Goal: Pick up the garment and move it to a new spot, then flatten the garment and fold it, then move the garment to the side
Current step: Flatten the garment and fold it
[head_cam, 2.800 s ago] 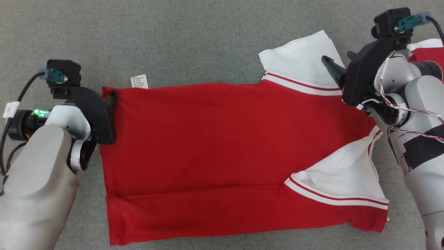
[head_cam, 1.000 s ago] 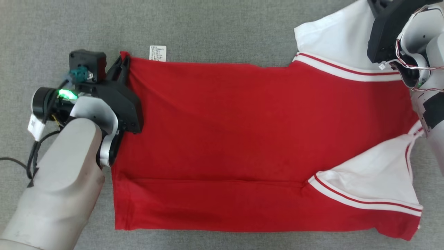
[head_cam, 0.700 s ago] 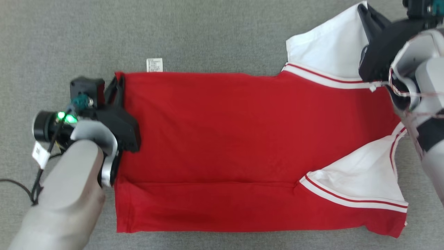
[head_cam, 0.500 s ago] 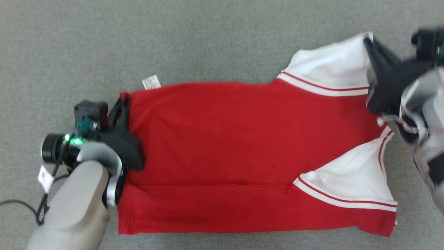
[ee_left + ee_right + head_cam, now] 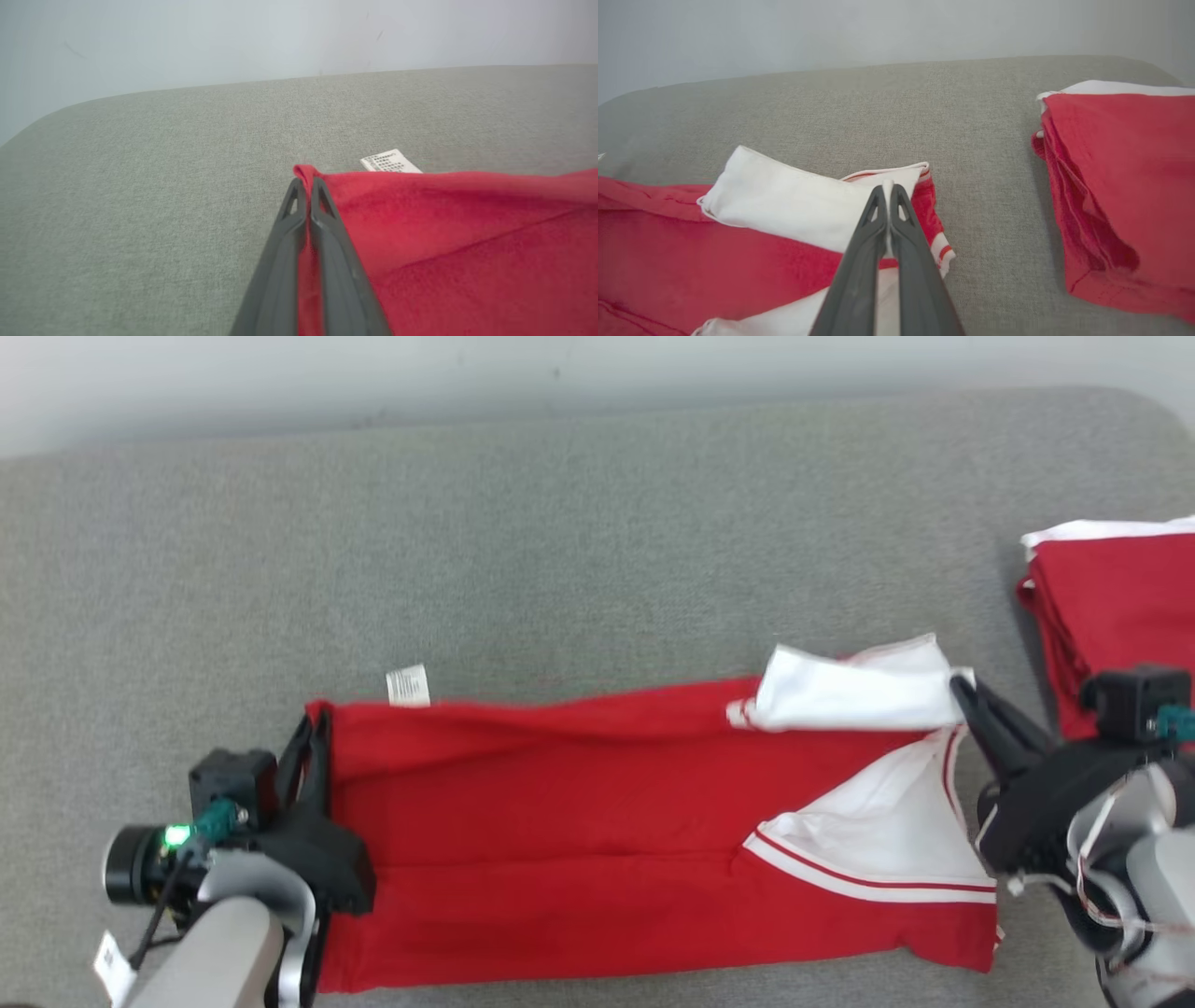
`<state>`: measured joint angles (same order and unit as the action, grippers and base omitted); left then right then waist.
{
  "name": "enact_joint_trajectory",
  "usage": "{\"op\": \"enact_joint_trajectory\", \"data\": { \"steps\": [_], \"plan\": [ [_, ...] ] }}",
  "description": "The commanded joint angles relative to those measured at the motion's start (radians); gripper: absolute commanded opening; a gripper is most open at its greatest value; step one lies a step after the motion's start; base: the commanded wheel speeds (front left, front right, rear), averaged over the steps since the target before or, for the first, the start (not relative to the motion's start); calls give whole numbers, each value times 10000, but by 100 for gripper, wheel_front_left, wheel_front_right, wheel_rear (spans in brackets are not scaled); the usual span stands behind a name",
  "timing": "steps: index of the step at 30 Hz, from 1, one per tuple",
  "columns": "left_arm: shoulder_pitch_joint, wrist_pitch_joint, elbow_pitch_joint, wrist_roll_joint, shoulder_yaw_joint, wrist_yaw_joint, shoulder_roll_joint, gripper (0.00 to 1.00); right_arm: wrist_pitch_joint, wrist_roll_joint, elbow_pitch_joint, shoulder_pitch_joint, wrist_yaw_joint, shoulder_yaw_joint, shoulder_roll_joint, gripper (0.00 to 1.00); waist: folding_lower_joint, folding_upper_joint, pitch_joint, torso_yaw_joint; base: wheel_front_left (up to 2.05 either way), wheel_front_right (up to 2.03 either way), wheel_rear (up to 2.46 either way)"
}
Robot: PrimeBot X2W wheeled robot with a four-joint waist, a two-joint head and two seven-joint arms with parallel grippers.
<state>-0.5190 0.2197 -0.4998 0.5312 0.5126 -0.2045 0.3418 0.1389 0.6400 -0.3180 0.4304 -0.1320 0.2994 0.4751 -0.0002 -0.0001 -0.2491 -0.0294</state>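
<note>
The garment is a red shirt with white sleeves, lying across the grey surface with its far edge lifted and drawn toward me. My left gripper is shut on its far left corner; in the left wrist view the red cloth runs between the closed fingers. My right gripper is shut on the white sleeve at the far right corner, and the right wrist view shows white fabric pinched at the tips. A white care label sticks out behind the left corner.
A stack of folded red and white garments lies at the right, also in the right wrist view. The grey padded surface stretches back to a pale wall, with its rounded corner at the far right.
Both grippers have pulled the garment's far edge toward me, so the cloth looks shorter front to back and the far sleeve has bunched. The head camera has tilted up, bringing the wall and the folded stack into view.
</note>
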Motion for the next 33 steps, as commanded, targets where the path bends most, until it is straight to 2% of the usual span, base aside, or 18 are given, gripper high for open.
{"op": "enact_joint_trajectory", "data": {
  "steps": [1,13,14,16,17,18,19,20,25,29,33],
  "plan": [
    [362,76,82,-5,-15,-97,73,0,187,-138,291,-439,31,-206,-146,0,2,1,363,-226,0,0,0],
    [1658,92,599,194,163,-147,293,0,1848,-1108,2350,-2576,31,-1692,-1084,0,2,1,662,-332,0,0,0],
    [1787,37,598,248,161,-156,302,4,2103,-1271,2517,-2815,31,-1839,-1241,0,2,1,669,-318,0,0,0],
    [1894,-22,635,343,147,-226,261,77,2385,-1450,2581,-3028,31,-1956,-1365,0,2,1,695,-300,0,0,0],
    [1951,-13,648,365,150,-231,245,100,2514,-1548,2601,-3119,31,-1966,-1405,18,2,1,716,-286,0,0,0],
    [2007,35,669,393,135,-237,221,100,2627,-1638,2619,-3195,31,-1973,-1463,82,2,1,746,-274,0,0,0],
    [2007,35,669,393,135,-237,221,100,2627,-1638,2619,-3195,31,-1973,-1463,82,2,1,746,-274,0,0,0],
    [2079,74,674,443,100,-251,186,100,2706,-1716,2655,-3275,31,-1978,-1530,100,2,1,777,-266,0,0,0],
    [2648,408,1039,720,-528,-232,-117,100,2872,-1931,2832,-3684,31,-2145,-1797,100,2,1,1087,-224,0,0,0],
    [3361,455,2224,28,-1519,-340,-385,100,2936,-2020,3110,-4039,31,-2533,-1955,100,2,1,1413,-130,0,0,0],
    [4440,448,3700,-989,-2684,-119,-908,100,3285,-2069,3324,-4285,29,-2988,-2140,100,2,1,1736,-82,0,0,0]
  ]
}}
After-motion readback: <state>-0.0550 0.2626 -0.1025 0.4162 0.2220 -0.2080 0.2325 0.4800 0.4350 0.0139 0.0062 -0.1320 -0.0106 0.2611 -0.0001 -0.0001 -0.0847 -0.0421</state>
